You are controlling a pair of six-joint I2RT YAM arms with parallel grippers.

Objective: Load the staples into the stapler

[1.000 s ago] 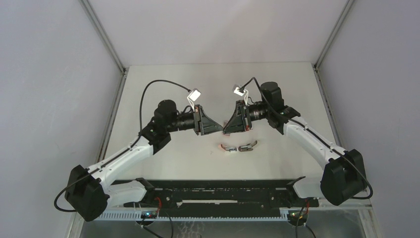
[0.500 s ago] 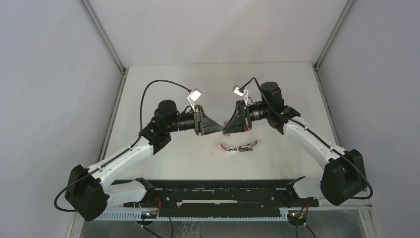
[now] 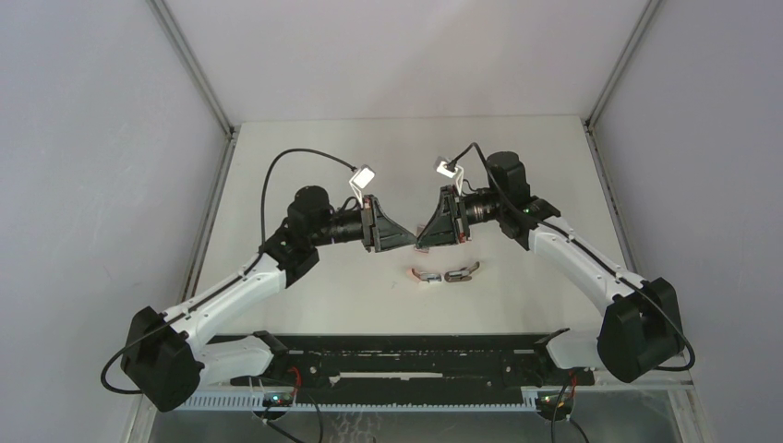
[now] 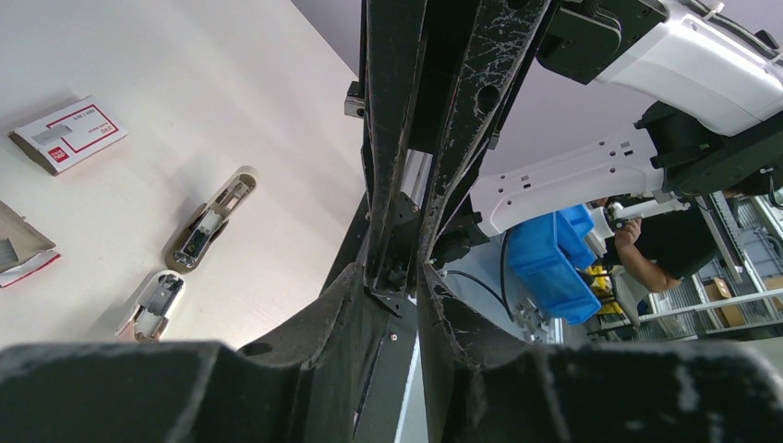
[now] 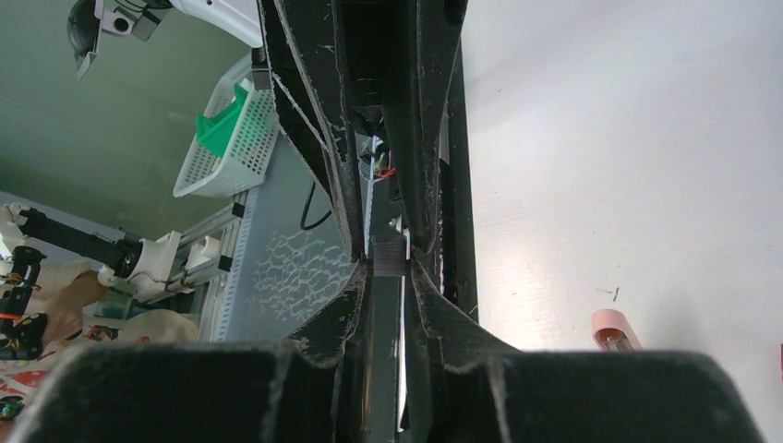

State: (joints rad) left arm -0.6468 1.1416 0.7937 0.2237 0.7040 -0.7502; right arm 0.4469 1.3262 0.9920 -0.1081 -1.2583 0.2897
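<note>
The stapler (image 3: 424,275) is seen lying on the table (image 3: 342,297), with the dark grey-brown tool (image 3: 462,272) just to its right and the white red-printed box (image 4: 69,134) set apart beyond both. High above and behind the stapler, the right gripper (image 5: 388,274) is closed narrowly on the staples (image 5: 388,254), a small grey ribbed strip pinched at its tips. The left gripper (image 4: 397,279) is brought tip to tip against it there, its fingers narrowly parted; whether the strip is caught by them too cannot be told.
</note>
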